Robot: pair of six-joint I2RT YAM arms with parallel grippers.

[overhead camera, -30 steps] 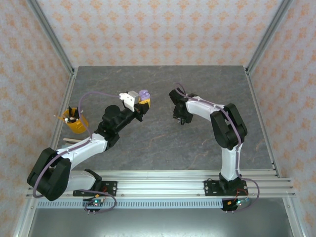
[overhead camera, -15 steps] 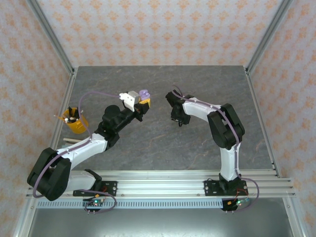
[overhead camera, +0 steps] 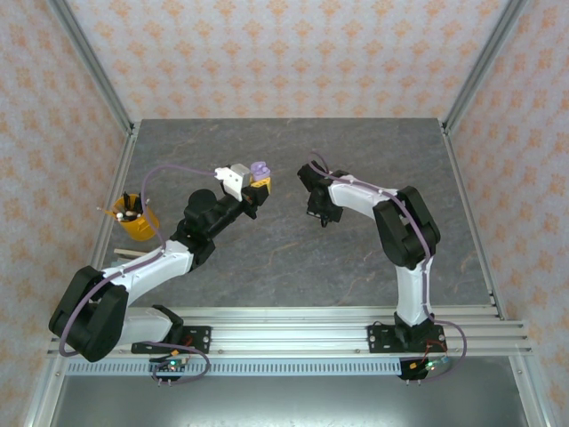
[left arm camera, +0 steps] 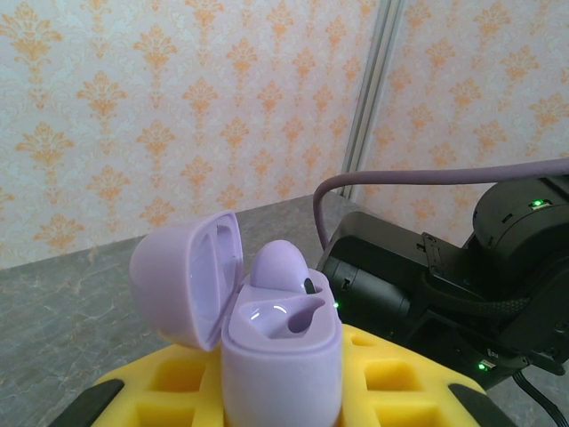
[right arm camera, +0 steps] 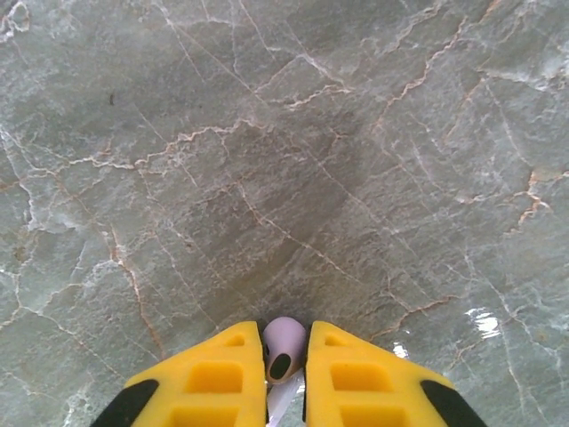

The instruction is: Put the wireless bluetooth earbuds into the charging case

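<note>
Orange-on-cream damask wallpaper lines the enclosure, and a grey marbled table top (overhead camera: pixel 293 258) spreads beneath both arms. In the overhead view the left gripper (overhead camera: pixel 259 185) sits a little left of the frame's centre, raised off the surface. Its yellow fingers are pressed against the sides of a rounded lilac plastic charging case (left arm camera: pixel 280 360). The left wrist view puts that case at bottom centre, upright, with its hinged lid (left arm camera: pixel 182 276) swung open toward the left. The far well appears to hold a domed lilac earbud (left arm camera: pixel 277 264). The well nearer the camera looks glossy and empty.

Right of centre in the overhead view, the right gripper (overhead camera: pixel 322 216) points down at the table, apart from the left one with bare surface between them. Its wrist view shows two yellow fingers at the bottom edge, drawn close together and pinching a small lilac stemmed plastic earbud (right arm camera: pixel 283 345) between their tips. The bud's dark opening faces the camera. Whether the bud is touching the marble cannot be told. An orange cup (overhead camera: pixel 135 221) holding a few sticks stands near the left edge of the table.

The step in hand looks like the pick-up of the earbud meant for the empty well. The next move likely calls for carrying it up and leftward in the overhead frame to the held case. There the stem must be turned to match the open well and lowered straight in. The pinch on so small a piece is slight, so the bud could twist or slip on the way.
</note>
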